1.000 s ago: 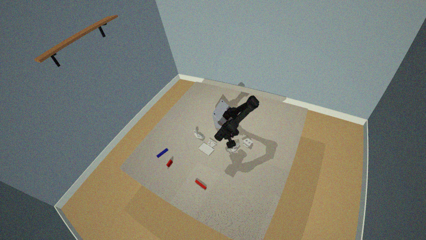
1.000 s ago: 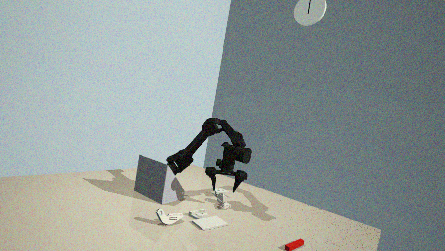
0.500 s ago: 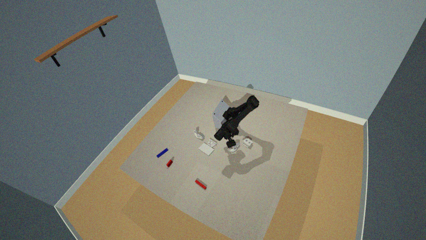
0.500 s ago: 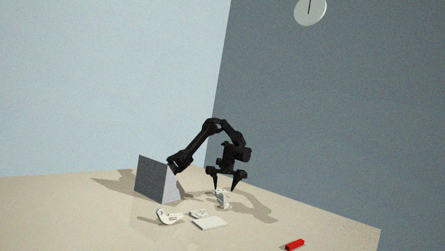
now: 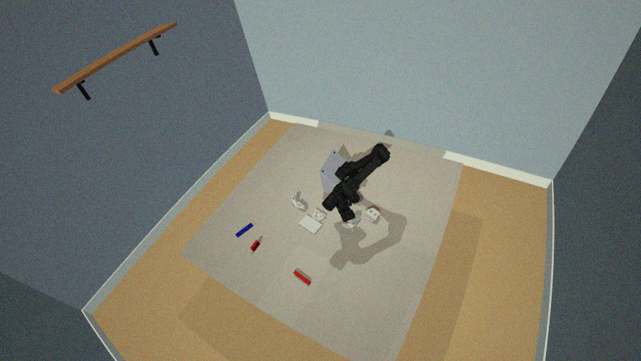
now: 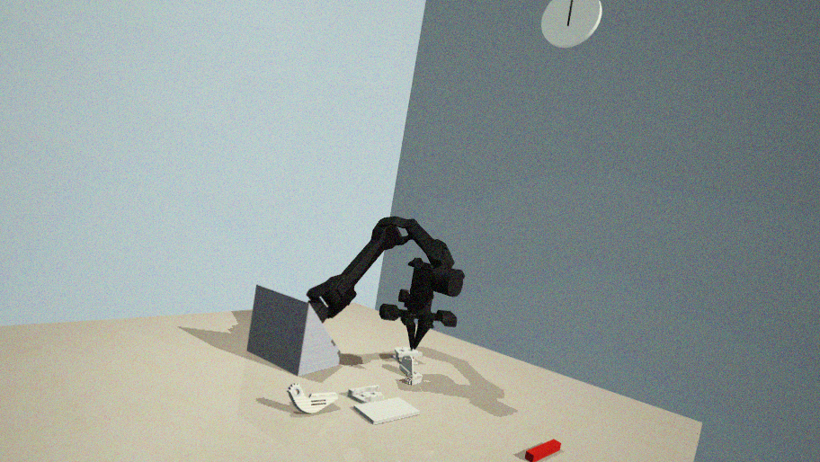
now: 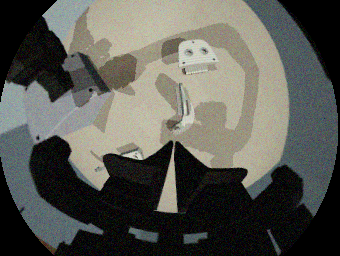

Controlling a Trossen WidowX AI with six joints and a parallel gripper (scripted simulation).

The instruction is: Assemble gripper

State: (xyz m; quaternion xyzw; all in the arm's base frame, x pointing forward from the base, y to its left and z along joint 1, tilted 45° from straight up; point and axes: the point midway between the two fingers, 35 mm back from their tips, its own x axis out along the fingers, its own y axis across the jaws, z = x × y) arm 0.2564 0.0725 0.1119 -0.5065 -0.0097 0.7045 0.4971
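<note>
My gripper (image 6: 413,347) (image 7: 173,144) is shut and empty, its tips together above the table. One white jaw (image 5: 351,222) (image 6: 407,365) (image 7: 184,102) stands narrow and on edge just beyond the tips. The other white jaw (image 5: 298,203) (image 6: 311,401) lies apart, its toothed end raised. A white part with two round holes (image 5: 372,214) (image 6: 409,353) (image 7: 197,52), apparently the housing plate, lies beyond the near jaw. A small white part (image 5: 319,214) (image 6: 365,394) (image 7: 133,154), apparently the gripper base, lies against a flat white slab (image 5: 310,224) (image 6: 387,410). No jaw is on it.
A grey wedge-shaped block (image 5: 331,166) (image 6: 277,330) stands beside the arm's base. A blue bar (image 5: 244,230), a small red block (image 5: 254,245) and a red bar (image 5: 301,277) (image 6: 542,450) lie farther out on the table. The table's edge runs along the right in the exterior view.
</note>
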